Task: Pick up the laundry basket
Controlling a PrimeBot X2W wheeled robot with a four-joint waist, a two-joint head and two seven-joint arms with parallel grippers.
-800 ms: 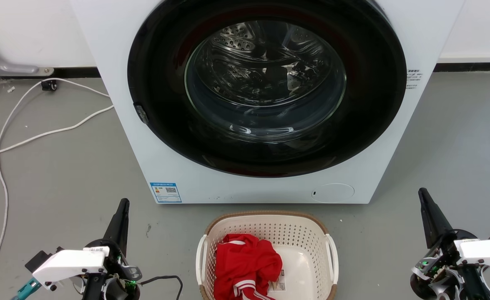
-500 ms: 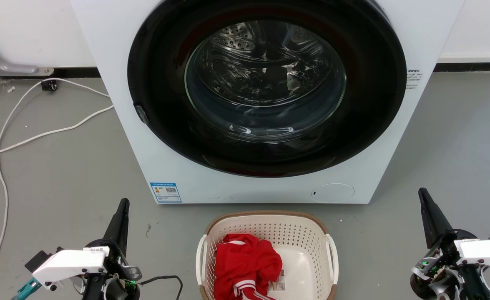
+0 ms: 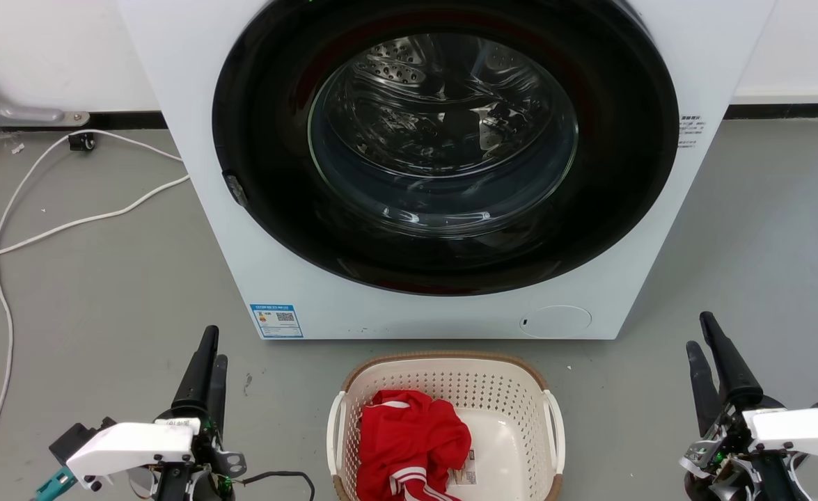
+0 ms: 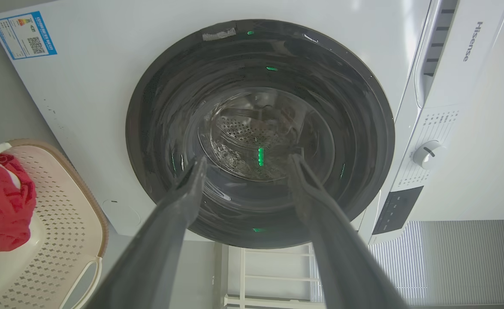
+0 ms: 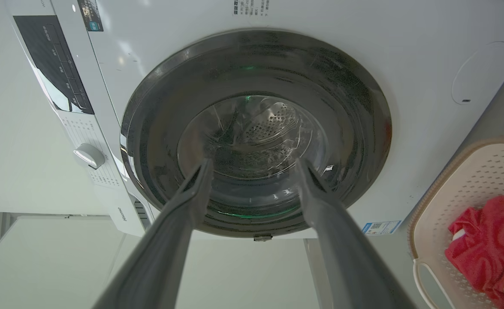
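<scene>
Two pincers are nearest, low at either side of the head view and well apart from each other. The left pincer [image 3: 214,348] points up toward the washer with its two dark fingers spread; its wrist view shows a wide gap between them and nothing held. The right pincer [image 3: 699,332] stands the same way, fingers parted and empty, well to the right of the basket.

Between them, a little farther on, the basket [image 3: 450,386] stands upright on the grey floor [image 3: 102,299], clear of both pincers. Its brown rim runs round the cream perforated walls, and a white handle [image 3: 332,431] shows on each short side. A red garment [image 3: 409,431] with white stripes lies bunched in its left half, leaving the smooth bottom on the right bare.

Just beyond the basket's far rim rises the white washer [image 3: 450,316], near it but not touching. A blue label [image 3: 276,320] sits at the lower left corner of its front and a round flap [image 3: 555,321] at the lower right. Above them the big dark round door [image 3: 443,132] is shut, with the steel drum visible through the glass.

Farther left, a white cable [image 3: 67,223] trails over the floor to the wall [image 3: 53,56].
</scene>
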